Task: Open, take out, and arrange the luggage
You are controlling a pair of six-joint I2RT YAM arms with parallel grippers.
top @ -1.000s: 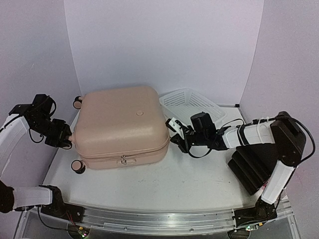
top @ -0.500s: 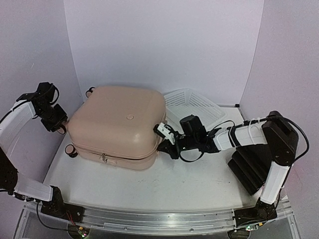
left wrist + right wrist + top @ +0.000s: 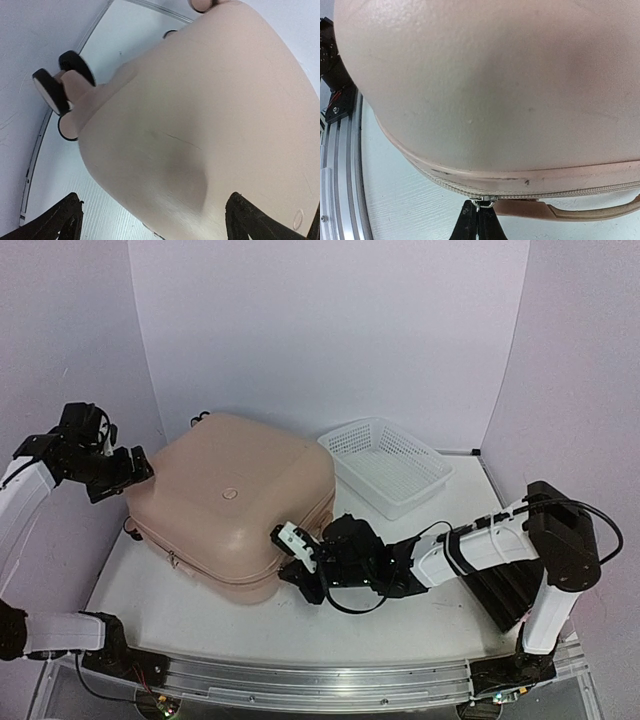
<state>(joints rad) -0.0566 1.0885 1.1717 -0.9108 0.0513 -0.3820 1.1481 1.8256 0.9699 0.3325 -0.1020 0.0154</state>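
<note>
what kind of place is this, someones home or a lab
Likely a robot lab test cell, not a home: plain pale backdrop walls, two arms bolted to a metal rail, luggage and a basket laid out.

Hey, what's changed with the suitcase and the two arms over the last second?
The luggage swung clockwise in the top view, its wheeled end turning toward the back wall. The left gripper opened wide and let go of it. The right gripper, shut on the zipper pull, travelled leftward and nearer at the luggage's right-hand side. The white basket stayed put.
</note>
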